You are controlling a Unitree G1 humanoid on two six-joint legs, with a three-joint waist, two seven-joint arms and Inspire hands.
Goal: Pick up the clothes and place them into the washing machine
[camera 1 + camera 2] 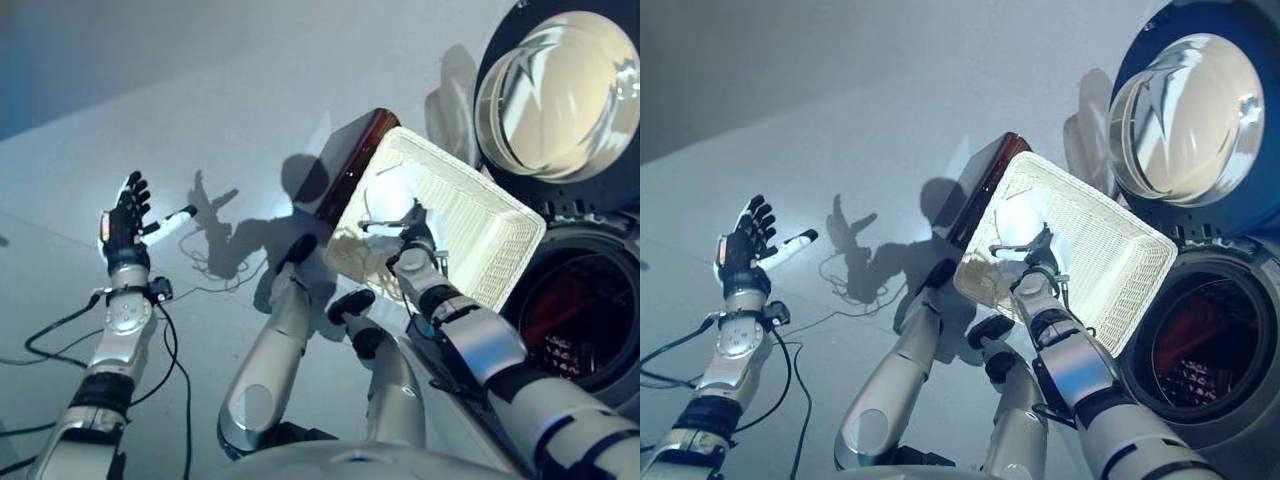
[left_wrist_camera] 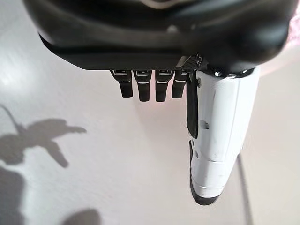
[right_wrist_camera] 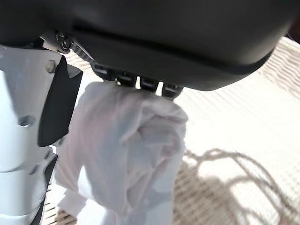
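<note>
A white wicker basket (image 1: 490, 235) rests on a dark brown box (image 1: 350, 160) beside the washing machine (image 1: 600, 250). A crumpled white cloth (image 1: 392, 190) lies in the basket's near corner. My right hand (image 1: 413, 238) is in the basket with its fingers open at the cloth. In the right wrist view the cloth (image 3: 136, 150) bunches between the fingers and the white-covered thumb (image 3: 23, 140). My left hand (image 1: 125, 225) is held up over the floor at the left, fingers straight and empty, as in its wrist view (image 2: 154, 33).
The machine's round door (image 1: 560, 85) stands open above the basket. The drum opening (image 1: 575, 310) lies to the right of the basket, with dark and red clothing inside. Grey floor (image 1: 230, 130) spreads to the left.
</note>
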